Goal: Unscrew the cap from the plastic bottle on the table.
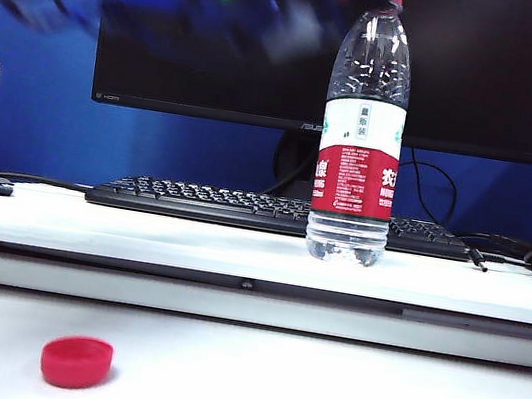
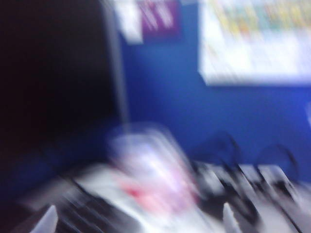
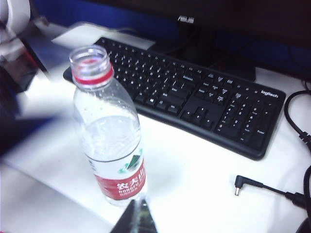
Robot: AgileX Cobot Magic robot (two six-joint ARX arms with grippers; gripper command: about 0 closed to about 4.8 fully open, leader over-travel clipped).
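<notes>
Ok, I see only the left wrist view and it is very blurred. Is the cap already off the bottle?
Observer: Yes. In the right wrist view the neck of the plastic bottle is open, with only its red ring around it.
Operator: Where is the cap now?
Observer: The cap lies on the lower level of the table, front left in the exterior view, well apart from the bottle.
Operator: And the grippers?
Observer: The right gripper is shut on nothing and points toward the bottle's lower part. The left gripper is open and empty. Its arm is a blur at the upper left in the exterior view.
</notes>
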